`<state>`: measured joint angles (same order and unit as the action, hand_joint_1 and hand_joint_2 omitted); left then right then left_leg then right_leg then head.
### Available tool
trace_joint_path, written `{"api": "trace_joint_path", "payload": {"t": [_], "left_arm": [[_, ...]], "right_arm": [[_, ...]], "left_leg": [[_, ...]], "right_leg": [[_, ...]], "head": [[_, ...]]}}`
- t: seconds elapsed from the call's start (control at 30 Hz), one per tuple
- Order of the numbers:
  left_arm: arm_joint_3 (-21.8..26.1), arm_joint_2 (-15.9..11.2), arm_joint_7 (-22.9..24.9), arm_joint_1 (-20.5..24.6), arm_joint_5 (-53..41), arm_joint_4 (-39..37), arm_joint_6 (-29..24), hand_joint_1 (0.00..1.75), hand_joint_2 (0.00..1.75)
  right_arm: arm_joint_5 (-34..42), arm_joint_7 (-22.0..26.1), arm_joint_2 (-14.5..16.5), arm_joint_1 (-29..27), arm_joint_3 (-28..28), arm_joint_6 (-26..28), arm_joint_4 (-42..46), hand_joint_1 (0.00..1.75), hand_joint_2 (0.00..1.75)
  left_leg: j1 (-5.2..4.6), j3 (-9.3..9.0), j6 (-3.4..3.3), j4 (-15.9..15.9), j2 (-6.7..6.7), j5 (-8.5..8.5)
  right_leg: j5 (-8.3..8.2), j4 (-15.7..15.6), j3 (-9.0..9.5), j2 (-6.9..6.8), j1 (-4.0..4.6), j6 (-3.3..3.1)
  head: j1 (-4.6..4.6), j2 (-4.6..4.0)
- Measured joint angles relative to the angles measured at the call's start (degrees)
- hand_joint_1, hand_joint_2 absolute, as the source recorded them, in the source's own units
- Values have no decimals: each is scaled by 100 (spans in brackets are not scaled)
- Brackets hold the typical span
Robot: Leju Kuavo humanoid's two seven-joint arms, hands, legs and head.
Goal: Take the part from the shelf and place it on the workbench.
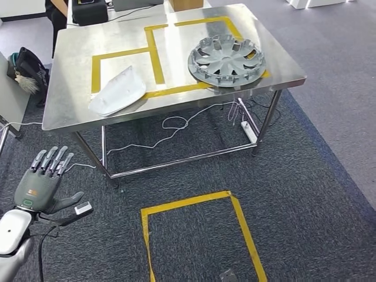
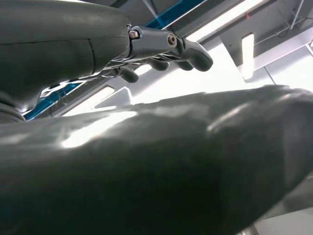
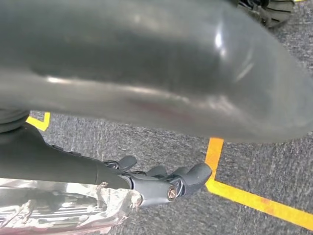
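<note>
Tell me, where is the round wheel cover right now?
In the head view the wheel cover lies flat on the right end of the steel table, over the yellow tape lines, with the white part to its left.

Grey left hand (image 1: 42, 185) with dark fingers, on a silver wrist

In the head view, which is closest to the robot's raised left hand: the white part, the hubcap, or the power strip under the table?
From the left hand:
1. White part, on the table's near left.
2. Power strip, on the carpet under the table's right end.
3. Hubcap, on the table's far right.
</note>
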<state>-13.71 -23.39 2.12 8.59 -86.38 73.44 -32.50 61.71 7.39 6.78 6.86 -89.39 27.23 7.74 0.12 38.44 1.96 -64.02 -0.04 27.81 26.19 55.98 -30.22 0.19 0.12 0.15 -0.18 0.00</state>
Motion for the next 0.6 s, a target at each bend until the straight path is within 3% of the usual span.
{"api": "trace_joint_path", "payload": {"t": [0.07,0.1,0.13,0.2,0.27,0.3,0.4,0.47,0.53,0.57,0.6], "left_arm": [[-1,3,0,-16,0,0,1,0,0],[-2,5,0,-25,0,0,1,0,0],[-2,7,0,-30,0,0,1,0,0],[-1,4,0,-25,0,0,1,0,0],[1,2,0,-18,0,0,-1,0,0],[1,1,0,-16,0,0,-1,0,0],[-5,3,-16,5,0,0,47,0,0],[-42,14,26,100,0,-5,166,0,0],[-163,32,189,253,0,-29,306,0,0],[-247,42,276,322,0,-49,353,0,0],[-325,51,342,371,0,-69,376,0,0]], "right_arm": [[1,0,0,-6,0,0,0,0,0],[1,0,0,-9,0,0,0,0,0],[1,0,0,-11,0,0,0,0,0],[-1,0,0,-10,0,0,0,0,0],[-1,0,0,-3,0,0,0,0,0],[-1,0,0,-2,0,0,0,0,0],[11,-20,-1,-10,0,5,0,0,0],[27,-36,-4,-11,0,6,0,0,0],[30,-28,-14,-12,0,-5,0,0,0],[27,-22,-20,-15,0,-11,0,0,0],[22,-19,-27,-20,0,-14,0,0,0]], "left_leg": [[16,265,43,-736,1,334],[22,280,52,-874,1,349],[28,176,56,-777,1,255],[39,-316,48,-31,3,-71],[30,-739,17,665,-3,-229],[21,-816,-7,815,-6,-224],[22,-781,-133,868,-10,-248],[41,-733,-228,884,-23,-302],[40,-662,-281,879,-67,-352],[38,-630,-290,876,-99,-377],[36,-604,-288,874,-131,-399]], "right_leg": [[-64,11,-100,-3,0,-8],[-89,19,-144,-4,0,-3],[-109,27,-178,-3,-1,6],[-136,43,-217,-1,-3,34],[-159,70,-250,3,12,79],[-175,80,-268,6,21,106],[-166,120,-332,2,22,199],[107,490,-517,3,17,263],[532,1285,-852,4,12,301],[668,1640,-993,5,11,308],[700,1823,-1047,7,11,309]], "head": [[-5,0],[-5,0],[-5,0],[-5,0],[0,0],[1,0],[3,0],[19,0],[35,0],[34,0],[34,0]]}}
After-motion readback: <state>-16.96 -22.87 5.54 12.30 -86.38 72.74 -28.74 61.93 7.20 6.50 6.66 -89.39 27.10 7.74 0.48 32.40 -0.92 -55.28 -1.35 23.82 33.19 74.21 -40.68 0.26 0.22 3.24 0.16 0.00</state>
